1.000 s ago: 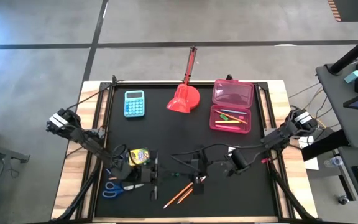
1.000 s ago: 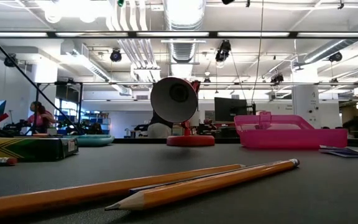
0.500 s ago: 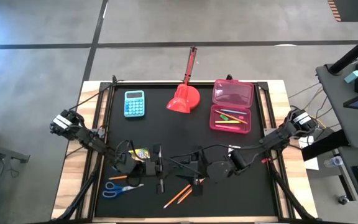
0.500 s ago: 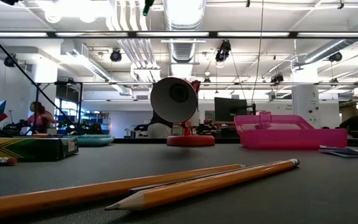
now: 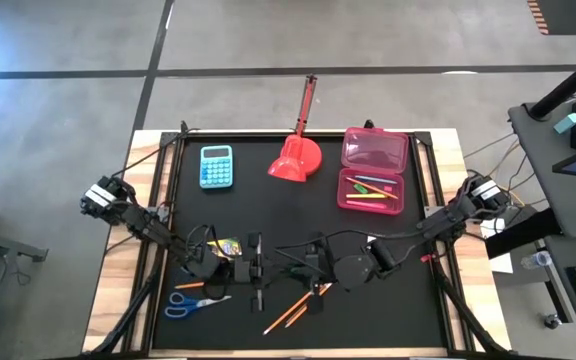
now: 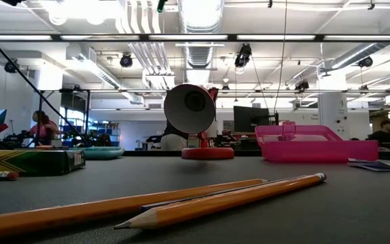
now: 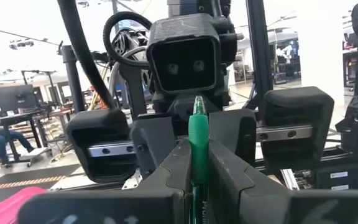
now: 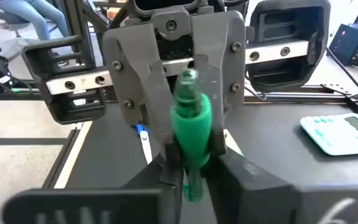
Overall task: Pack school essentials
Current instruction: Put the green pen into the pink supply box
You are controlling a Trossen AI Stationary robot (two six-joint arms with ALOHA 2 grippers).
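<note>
Scissors (image 5: 181, 303) near worktop's (image 5: 268, 205) front-left corner. I see left end effector (image 5: 256, 270) closed on green pen (image 7: 197, 163), crayon box (image 5: 224, 246) just behind its wrist. Right end effector (image 5: 303, 268) faces it, fingers pinched on same green pen's other end. Orange pencils (image 5: 290, 313) lie by front edge. Pink case (image 5: 372, 168) open at back-right, pens (image 5: 370, 190) inside.

Green pen (image 7: 197, 155) lower end cut off (left wrist view), crayon box (image 5: 226, 246) partly hidden by left arm
</note>
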